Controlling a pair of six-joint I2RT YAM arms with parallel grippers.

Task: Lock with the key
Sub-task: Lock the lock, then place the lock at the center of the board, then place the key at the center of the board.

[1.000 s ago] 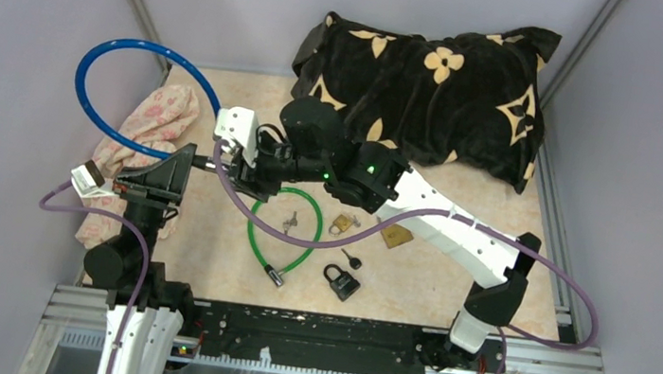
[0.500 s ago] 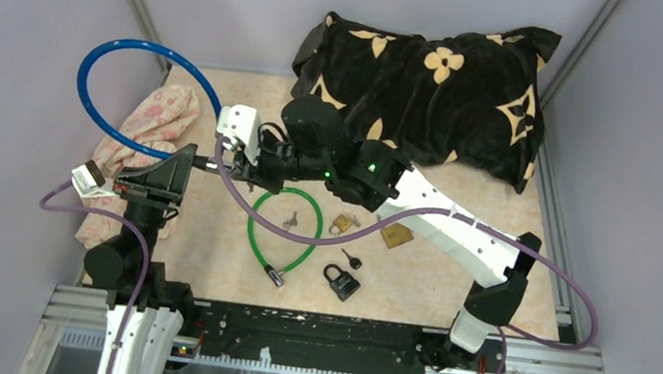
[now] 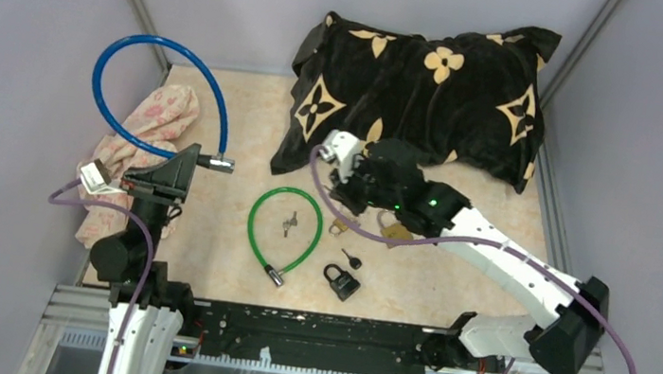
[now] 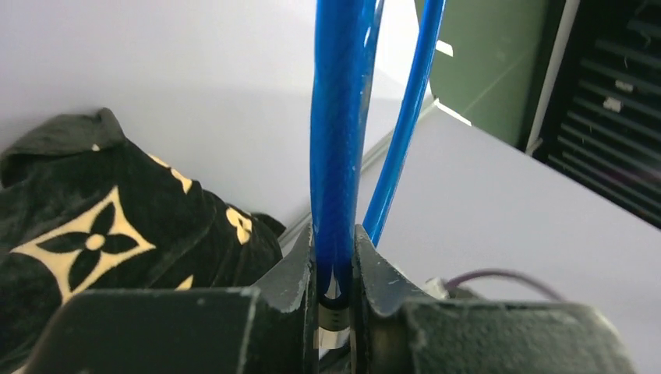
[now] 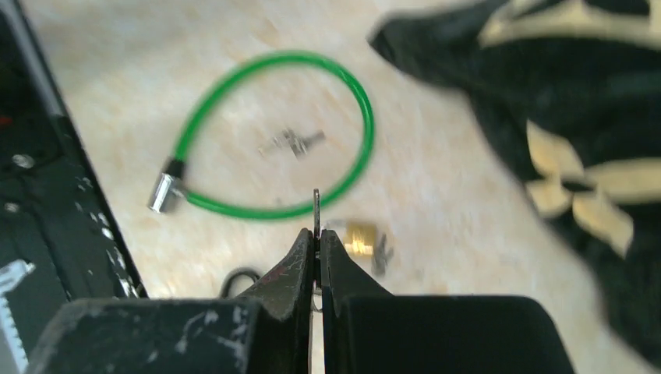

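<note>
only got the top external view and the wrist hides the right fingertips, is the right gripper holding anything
observer: yes. In the right wrist view the right gripper is shut on a thin flat metal key, with the blade poking out past the fingertips.
operator: whats near the blade
observer: the small brass padlock shows just right of the fingertips, outside the green cable lock loop.
operator: and the left side
observer: in the left wrist view the left gripper is shut on the blue plastic-coated cable, right by its metal end fitting.
</note>
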